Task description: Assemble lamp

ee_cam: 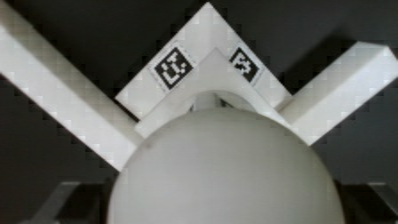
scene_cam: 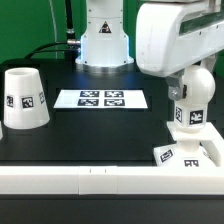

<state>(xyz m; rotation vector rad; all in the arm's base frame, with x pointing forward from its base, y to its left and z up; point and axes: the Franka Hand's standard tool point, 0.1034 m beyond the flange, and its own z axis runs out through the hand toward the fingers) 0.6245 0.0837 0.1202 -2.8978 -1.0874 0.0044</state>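
Note:
The round-headed white bulb (scene_cam: 190,112) stands upright over the square base (scene_cam: 186,156) at the exterior view's right, near the front. My gripper (scene_cam: 188,92) reaches down from above and is shut on the bulb's head. In the wrist view the bulb (ee_cam: 222,160) fills the space between the dark fingers (ee_cam: 63,202), with my gripper (ee_cam: 214,208) around it. The base's tagged corner (ee_cam: 205,70) shows beyond the bulb. Whether the bulb's foot is seated in the base is hidden. The tapered shade (scene_cam: 25,98) stands alone at the exterior view's left.
The long white rail (scene_cam: 90,180) runs along the table's front edge, and its arms (ee_cam: 54,70) flank the base in the wrist view. The marker board (scene_cam: 100,99) lies at the middle of the black table. The robot's pedestal (scene_cam: 104,40) stands at the back.

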